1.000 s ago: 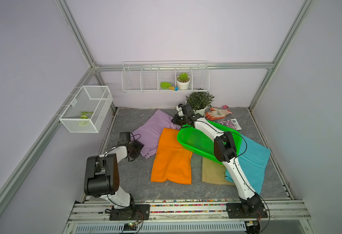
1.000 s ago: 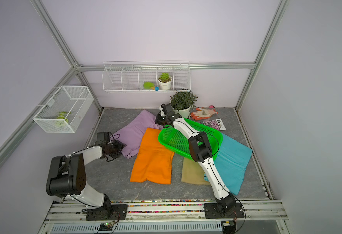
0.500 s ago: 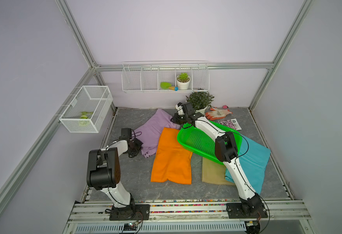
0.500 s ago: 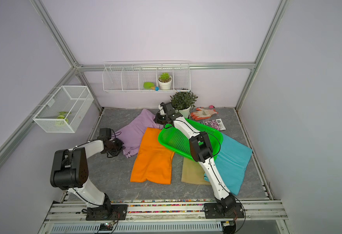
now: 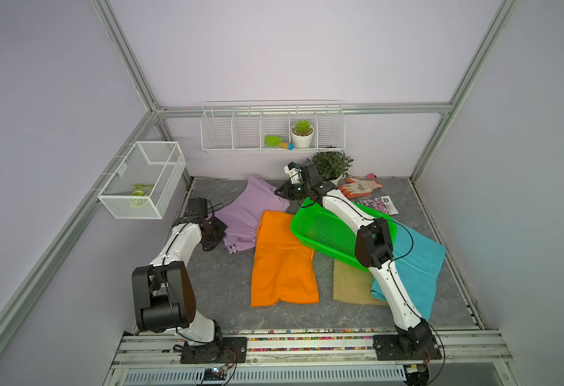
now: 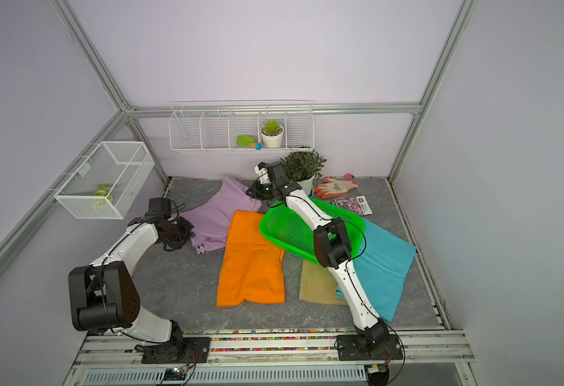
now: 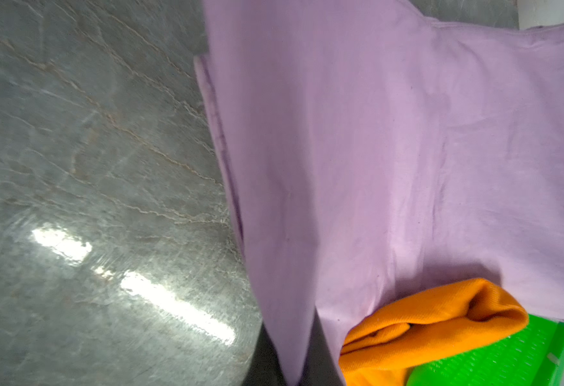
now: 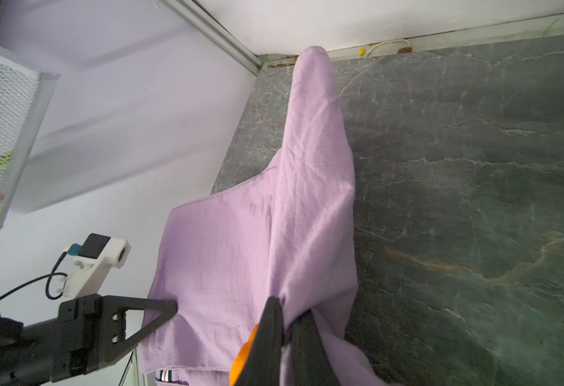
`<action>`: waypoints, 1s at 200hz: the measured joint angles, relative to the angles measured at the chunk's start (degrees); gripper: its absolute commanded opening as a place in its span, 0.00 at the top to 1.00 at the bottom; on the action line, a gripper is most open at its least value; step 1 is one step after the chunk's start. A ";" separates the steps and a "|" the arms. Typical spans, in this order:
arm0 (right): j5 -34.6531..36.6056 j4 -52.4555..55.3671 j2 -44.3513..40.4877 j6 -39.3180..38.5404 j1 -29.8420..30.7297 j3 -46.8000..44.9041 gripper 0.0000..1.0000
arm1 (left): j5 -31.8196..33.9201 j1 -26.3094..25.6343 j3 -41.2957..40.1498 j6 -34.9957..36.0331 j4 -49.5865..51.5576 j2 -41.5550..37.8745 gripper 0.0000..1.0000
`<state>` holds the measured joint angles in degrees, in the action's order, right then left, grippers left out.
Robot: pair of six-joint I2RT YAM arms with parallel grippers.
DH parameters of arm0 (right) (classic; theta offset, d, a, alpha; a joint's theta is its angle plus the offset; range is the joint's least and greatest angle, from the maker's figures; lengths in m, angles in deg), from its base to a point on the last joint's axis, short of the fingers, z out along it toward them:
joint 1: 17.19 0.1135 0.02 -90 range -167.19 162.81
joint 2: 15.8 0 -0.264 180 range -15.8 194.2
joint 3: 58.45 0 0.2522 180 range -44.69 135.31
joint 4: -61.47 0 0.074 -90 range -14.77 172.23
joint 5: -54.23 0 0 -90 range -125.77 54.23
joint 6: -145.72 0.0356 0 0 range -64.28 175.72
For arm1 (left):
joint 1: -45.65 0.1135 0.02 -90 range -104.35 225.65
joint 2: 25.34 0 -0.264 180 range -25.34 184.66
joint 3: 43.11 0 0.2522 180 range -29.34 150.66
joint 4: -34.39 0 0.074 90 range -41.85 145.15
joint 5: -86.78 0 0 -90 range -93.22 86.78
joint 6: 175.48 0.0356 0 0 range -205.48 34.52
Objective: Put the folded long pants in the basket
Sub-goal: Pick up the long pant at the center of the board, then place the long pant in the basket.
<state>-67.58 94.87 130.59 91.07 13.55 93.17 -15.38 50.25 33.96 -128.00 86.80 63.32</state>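
The lilac folded long pants (image 5: 250,214) (image 6: 217,214) lie at the back left of the grey table. My left gripper (image 5: 219,230) (image 6: 188,230) is shut on their left edge, and the cloth runs between its fingers in the left wrist view (image 7: 295,364). My right gripper (image 5: 279,193) (image 6: 250,193) (image 8: 285,334) is shut on their back right corner, which is lifted. The orange pants (image 5: 282,264) lie flat in the middle, with the tan pants (image 5: 351,287) and teal pants (image 5: 417,264) to the right. The green basket (image 5: 327,230) (image 6: 290,230) rests tilted on those three, with no pants in it.
A potted plant (image 5: 332,165), orange-and-white gloves (image 5: 361,187) and a seed packet (image 5: 379,204) sit at the back right. A white wire rack (image 5: 234,133) hangs on the back wall. A white mesh box (image 5: 143,180) sticks out from the left wall.
My left gripper has gone from partly open to shut on the lilac pants' edge. The right gripper has kept its grip and hardly moved.
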 measured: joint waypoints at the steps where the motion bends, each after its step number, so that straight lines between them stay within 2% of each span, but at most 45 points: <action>1: -0.02 0.00 0.00 0.00 0.00 0.00 1.00 | 0.02 0.00 0.09 0.00 0.11 -0.02 1.00; 63: -1.25 -0.09 0.00 2.19 0.22 0.57 1.00 | 1.92 1.81 4.15 1.90 7.50 -2.19 1.00; 102: -1.44 1.05 -1.05 5.03 0.61 3.08 1.00 | 1.99 3.37 6.36 1.70 10.93 -6.23 1.00; 170: 1.25 7.93 -10.71 6.14 1.53 2.89 1.00 | 4.42 3.72 9.35 1.99 15.89 -14.93 1.00; 200: 4.70 10.64 -18.84 5.31 2.03 -4.11 1.00 | 0.46 4.02 9.94 3.54 16.63 -17.35 1.00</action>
<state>-62.89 105.51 111.75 96.38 15.58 89.06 -14.92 54.27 43.91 -124.46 103.44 45.97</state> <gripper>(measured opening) 0.094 0.067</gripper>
